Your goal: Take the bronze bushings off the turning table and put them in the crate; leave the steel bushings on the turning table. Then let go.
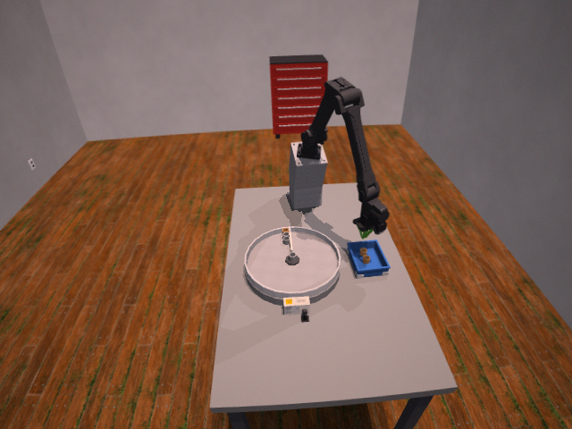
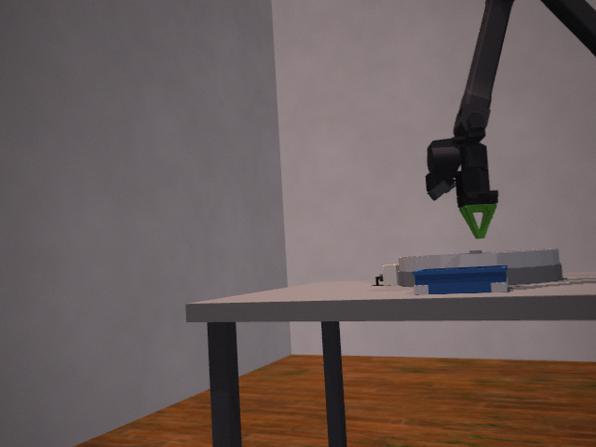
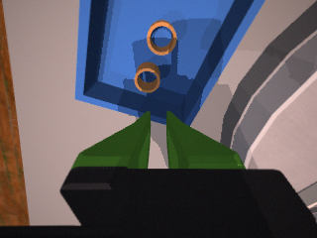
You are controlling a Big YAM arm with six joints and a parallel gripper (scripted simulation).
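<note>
Claw [image 3: 158, 119] hangs narrow and empty above the crate [image 1: 382, 261] by the worktop's [image 1: 332, 369] right edge; a descent onto a moving bushing on the turning table [image 1: 258, 279] could well knock it aside.

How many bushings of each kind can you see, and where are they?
Bronze bushings in the crate: 2
Bronze-looking bushing on the turning table: 1
Steel bushings on the turning table: 2
Total: 5 (those on the turning table are small in the top view)
</note>
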